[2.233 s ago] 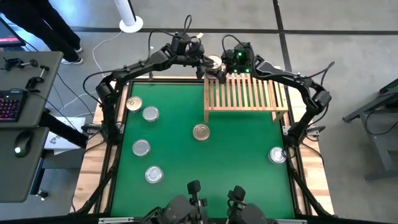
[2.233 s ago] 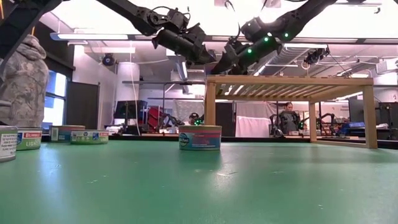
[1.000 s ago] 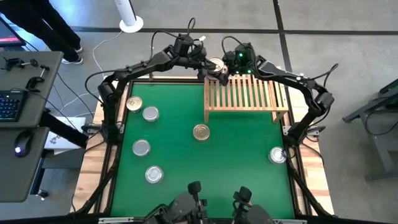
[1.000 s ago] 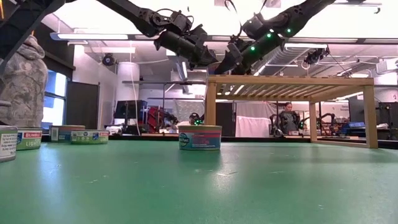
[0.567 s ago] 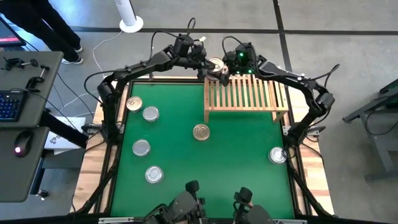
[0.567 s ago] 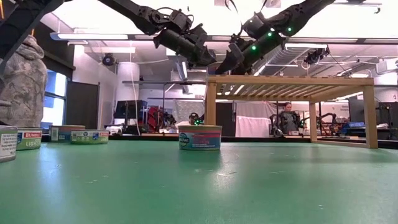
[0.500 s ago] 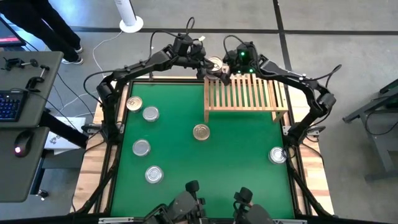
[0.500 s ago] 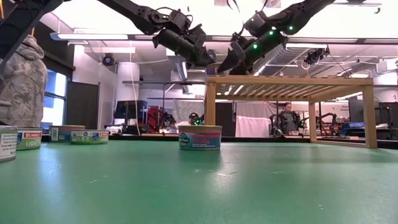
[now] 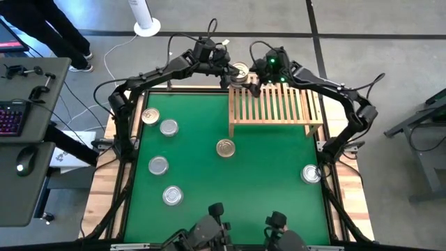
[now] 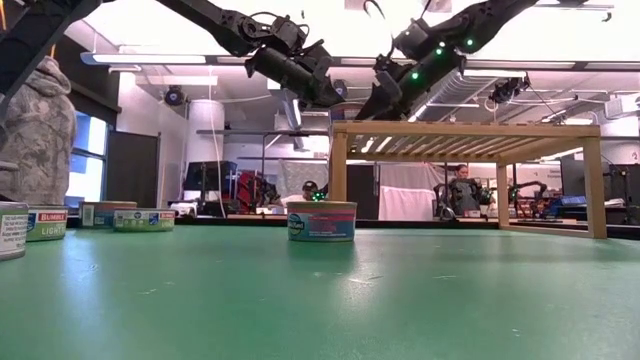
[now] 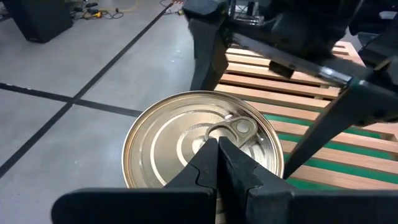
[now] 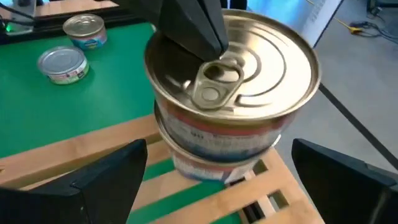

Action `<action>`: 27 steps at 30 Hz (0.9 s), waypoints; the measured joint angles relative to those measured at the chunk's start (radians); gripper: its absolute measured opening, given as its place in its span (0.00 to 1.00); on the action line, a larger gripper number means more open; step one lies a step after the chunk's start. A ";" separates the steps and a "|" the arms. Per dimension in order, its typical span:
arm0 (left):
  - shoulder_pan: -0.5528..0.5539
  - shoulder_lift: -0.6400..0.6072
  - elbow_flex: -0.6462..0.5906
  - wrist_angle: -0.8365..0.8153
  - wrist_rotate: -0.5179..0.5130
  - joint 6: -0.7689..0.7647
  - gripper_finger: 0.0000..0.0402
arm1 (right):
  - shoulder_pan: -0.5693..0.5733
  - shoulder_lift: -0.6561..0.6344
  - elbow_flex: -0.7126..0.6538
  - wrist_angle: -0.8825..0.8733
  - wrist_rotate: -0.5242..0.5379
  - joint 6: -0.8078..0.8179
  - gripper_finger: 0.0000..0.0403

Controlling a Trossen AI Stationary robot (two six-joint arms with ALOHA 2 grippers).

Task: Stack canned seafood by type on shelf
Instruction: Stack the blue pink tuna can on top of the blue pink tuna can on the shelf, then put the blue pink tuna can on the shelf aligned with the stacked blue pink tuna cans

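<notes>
Two tins of the canned seafood stand stacked on the far left corner of the shelf (image 9: 279,104): a gold-lidded top tin (image 12: 261,68) rests on a lower tin (image 12: 211,158), which sits on the slats. My left gripper (image 11: 217,146) is shut, its tips on the top tin's lid. My right gripper (image 12: 217,149) is open. Its fingers stand on either side of the stack and touch nothing. Several more tins, such as one (image 9: 225,148) near the shelf's front, sit upright on the green table. My left gripper presses its shut fingertips (image 12: 205,34) on the top tin's lid (image 11: 186,134), right beside the pull tab (image 12: 211,84). The fingers slant down from the table's left side. The tin stands upright on the lower tin.
Loose tins stand along the table's left side (image 9: 158,165) and one near the right edge (image 9: 311,173). The rest of the shelf's slatted top (image 9: 293,108) is bare. A wooden frame (image 9: 104,181) borders the green mat. Desks with a keyboard stand off to the left.
My right gripper, open throughout, has rolled a little at the wrist beside the stack. The left gripper has moved down a little, and the two stacked tins have kept still.
</notes>
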 joint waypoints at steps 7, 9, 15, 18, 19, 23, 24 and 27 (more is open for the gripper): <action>-0.002 -0.005 -0.002 0.033 0.010 -0.017 0.00 | 0.000 -0.091 0.000 -0.065 0.053 0.000 0.98; -0.004 -0.013 -0.003 0.051 0.010 -0.030 0.00 | 0.000 -0.112 0.000 -0.081 0.052 0.007 0.98; -0.013 -0.022 -0.006 0.092 0.008 -0.042 0.00 | 0.002 -0.144 -0.001 -0.145 0.044 0.027 0.98; -0.020 -0.029 -0.007 0.096 0.006 -0.042 0.00 | 0.017 -0.159 -0.008 -0.148 0.044 0.027 0.98; -0.023 -0.033 -0.007 0.096 0.007 -0.042 0.00 | 0.025 -0.166 -0.018 -0.141 0.043 0.027 0.98; -0.033 -0.063 -0.007 0.106 0.009 -0.032 0.00 | 0.051 -0.202 -0.092 -0.088 0.040 0.026 0.98; -0.035 -0.071 -0.007 0.105 0.010 -0.024 0.00 | 0.060 -0.215 -0.119 -0.060 0.041 0.026 0.98; -0.044 -0.103 -0.007 0.106 0.007 -0.007 0.00 | 0.097 -0.258 -0.209 0.028 0.064 0.027 0.98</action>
